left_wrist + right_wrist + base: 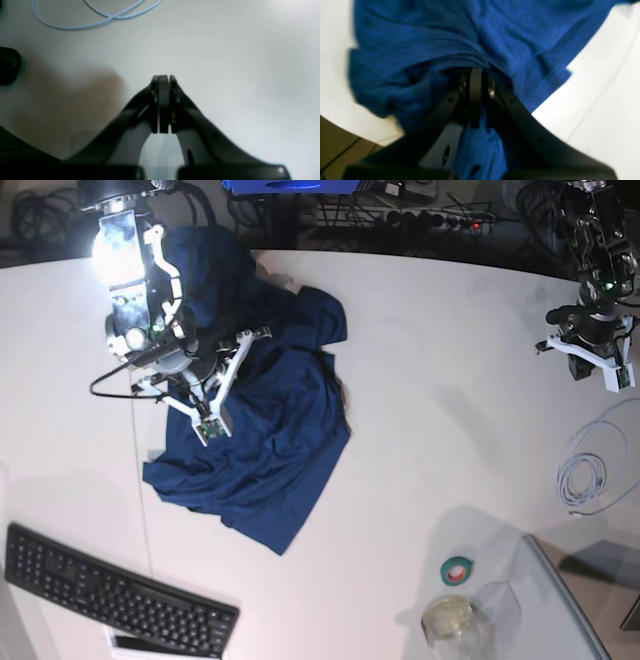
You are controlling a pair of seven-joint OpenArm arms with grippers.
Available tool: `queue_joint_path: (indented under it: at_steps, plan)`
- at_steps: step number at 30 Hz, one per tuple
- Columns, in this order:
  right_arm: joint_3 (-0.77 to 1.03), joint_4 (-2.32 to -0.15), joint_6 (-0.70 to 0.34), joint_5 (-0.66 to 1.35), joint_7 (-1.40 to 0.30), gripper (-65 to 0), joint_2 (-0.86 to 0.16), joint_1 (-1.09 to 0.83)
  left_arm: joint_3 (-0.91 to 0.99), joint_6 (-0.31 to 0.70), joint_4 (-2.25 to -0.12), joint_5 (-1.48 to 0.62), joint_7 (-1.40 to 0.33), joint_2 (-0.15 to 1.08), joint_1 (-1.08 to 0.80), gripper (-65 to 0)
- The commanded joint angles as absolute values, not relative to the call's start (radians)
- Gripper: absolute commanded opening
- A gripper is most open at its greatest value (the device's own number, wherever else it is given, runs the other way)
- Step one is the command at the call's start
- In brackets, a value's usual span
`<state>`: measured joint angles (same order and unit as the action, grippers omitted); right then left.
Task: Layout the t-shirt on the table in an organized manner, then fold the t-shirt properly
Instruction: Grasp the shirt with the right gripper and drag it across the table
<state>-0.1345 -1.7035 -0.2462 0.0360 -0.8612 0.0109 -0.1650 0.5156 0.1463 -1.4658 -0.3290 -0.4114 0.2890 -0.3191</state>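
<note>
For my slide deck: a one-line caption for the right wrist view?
Right gripper shut on a bunched fold of the blue t-shirt above the white table.

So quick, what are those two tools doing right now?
Left tool: shut, holding nothing, over the bare table.
Right tool: shut on the t-shirt.

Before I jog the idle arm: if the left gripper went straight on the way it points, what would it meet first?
Probably only the bare table. The left gripper, shut on nothing, points down at it; the light-blue cable lies farther ahead and left, though depth is unclear.
</note>
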Motion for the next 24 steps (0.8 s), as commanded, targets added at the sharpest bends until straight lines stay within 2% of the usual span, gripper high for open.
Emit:
queue_joint_path:
  at_steps: [1, 9, 14, 16, 20, 21, 24]
  plan:
    - [-0.134, -1.758, -0.248, 0.041, -0.845, -62.9, 0.012, -0.154, 0.521, 0.143, -1.484, -0.332, -0.392, 0.308, -0.315, -65.0]
    - [-0.048, -1.986, -0.248, 0.038, -0.974, -62.9, -0.015, -0.151, 0.521, 0.143, -1.484, -0.326, -0.392, 0.306, -0.314, -65.0]
    - [-0.041, -1.902, -0.248, 0.042, -1.015, -61.2, -0.031, -0.105, 0.521, 0.143, -1.481, -0.331, -0.392, 0.306, -0.309, -65.0]
    - [-0.042, -1.842, -0.248, 0.044, -1.013, -54.3, -0.024, -0.104, 0.521, 0.143, -1.484, -0.332, -0.392, 0.306, -0.309, -65.0]
    - [-0.018, -1.724, -0.251, 0.044, -0.931, -30.5, 0.013, -0.108, 0.521, 0.143, -1.483, -0.332, -0.392, 0.305, -0.309, -65.0]
    - [-0.015, -1.698, -0.255, 0.044, -0.914, -28.1, 0.013, -0.108, 0.521, 0.143, -1.481, -0.332, -0.392, 0.305, -0.309, -65.0]
    - [-0.008, -1.638, -0.331, 0.044, -0.897, -30.3, 0.013, -0.104, 0.521, 0.143, -1.478, -0.332, -0.392, 0.305, -0.314, -65.0]
